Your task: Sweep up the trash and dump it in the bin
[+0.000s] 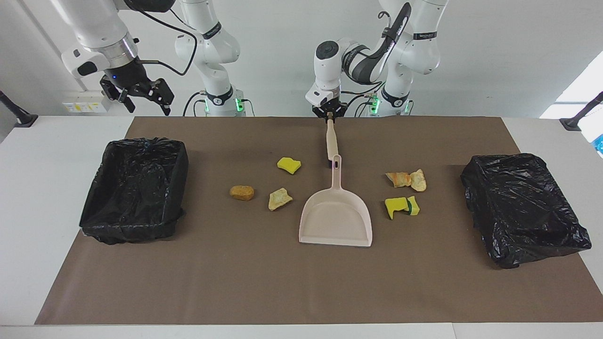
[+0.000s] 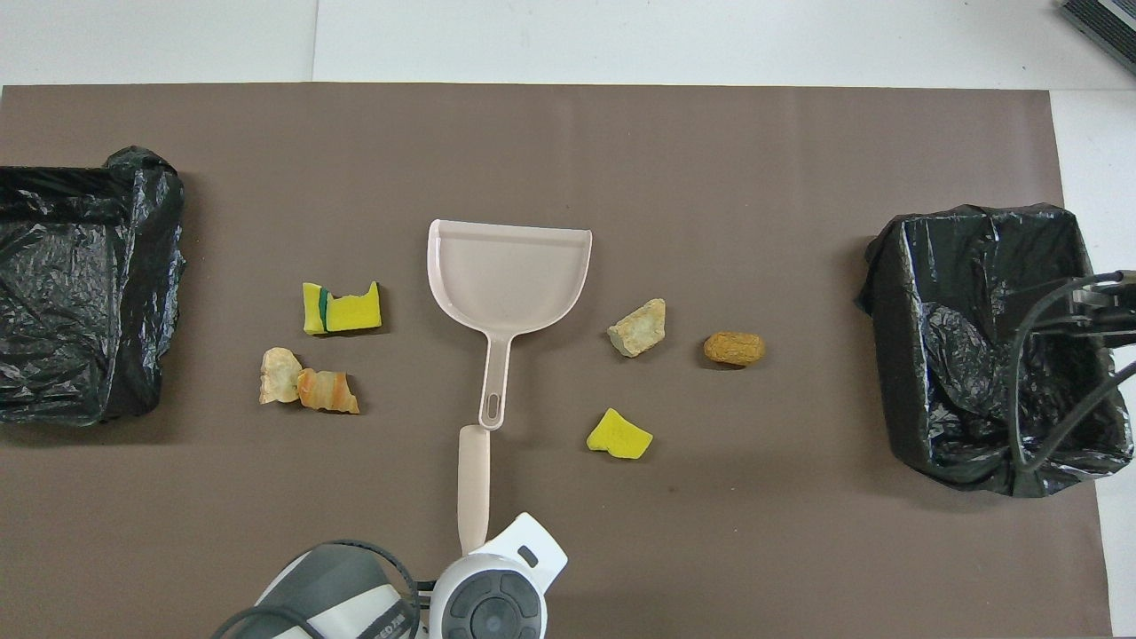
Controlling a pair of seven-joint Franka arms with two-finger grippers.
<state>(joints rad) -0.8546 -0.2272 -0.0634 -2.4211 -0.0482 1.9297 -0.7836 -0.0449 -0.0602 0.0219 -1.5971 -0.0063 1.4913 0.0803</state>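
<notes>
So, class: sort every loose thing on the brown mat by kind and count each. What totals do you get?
Sponge scraps: 3
Bread-like chunks: 4
Dustpans: 1
Hand brushes: 1
Lined bins: 2
Total: 11

I see both views bright and evenly lit, the light soft and coming from overhead; shadows are short and faint, the clearest beside the black-lined bins; daylight blows out to white at one upper edge of the facing view; the black bin liners [image 1: 520,207] throw scattered specular glints; focus holds sharp across the brown mat [image 2: 568,550]; I see no motion blur and only slight bowing of straight lines at the edges.
</notes>
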